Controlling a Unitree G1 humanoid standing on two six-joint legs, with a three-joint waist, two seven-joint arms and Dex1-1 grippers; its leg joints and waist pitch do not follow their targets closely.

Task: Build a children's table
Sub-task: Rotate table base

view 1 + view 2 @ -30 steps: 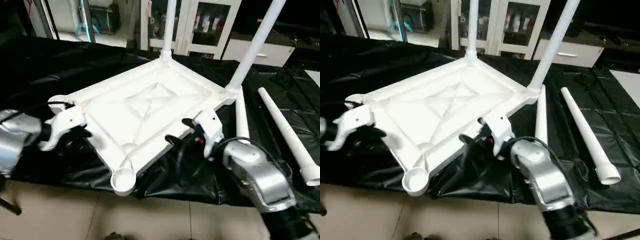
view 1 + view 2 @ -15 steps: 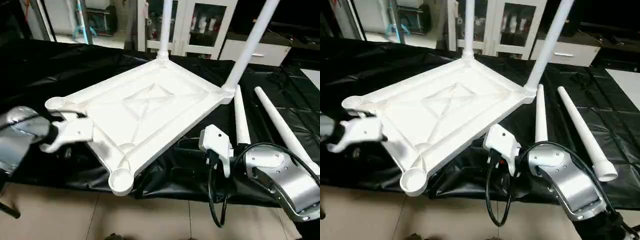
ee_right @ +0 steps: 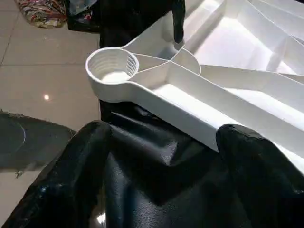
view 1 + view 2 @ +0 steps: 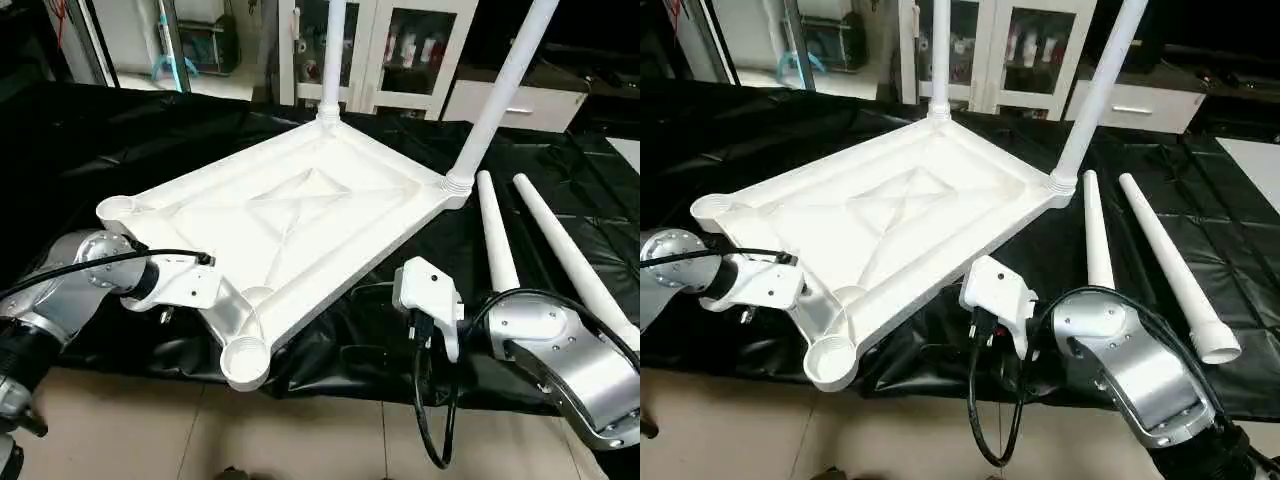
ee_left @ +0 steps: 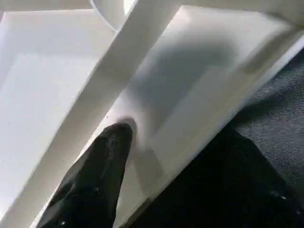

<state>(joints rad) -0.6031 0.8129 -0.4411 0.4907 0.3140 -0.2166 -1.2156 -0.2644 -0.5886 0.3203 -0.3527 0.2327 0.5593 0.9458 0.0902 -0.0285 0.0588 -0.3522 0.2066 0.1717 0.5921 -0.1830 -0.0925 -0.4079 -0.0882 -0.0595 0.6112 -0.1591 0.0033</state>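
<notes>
The white tabletop (image 4: 300, 215) lies underside up on a black sheet, its ribs showing. Two white legs (image 4: 332, 55) (image 4: 505, 85) stand upright in its far corner sockets. The near socket (image 4: 245, 360) and the left socket (image 4: 115, 210) are empty. Two loose legs (image 4: 497, 235) (image 4: 570, 255) lie to the right of the tabletop. My left gripper (image 4: 205, 290) is pressed against the tabletop's near left edge, reaching over the rim. My right gripper (image 3: 161, 180) hangs open over the black sheet, short of the tabletop's front edge, holding nothing.
The black sheet (image 4: 100, 130) covers the whole work table and drapes over its front edge to the tiled floor (image 4: 300, 430). A black cable (image 4: 425, 420) loops down from my right wrist. Glass-door cabinets (image 4: 400, 50) stand behind the table.
My left gripper has come down onto the tabletop's near left edge. My right gripper has backed off the front edge toward me and now holds still.
</notes>
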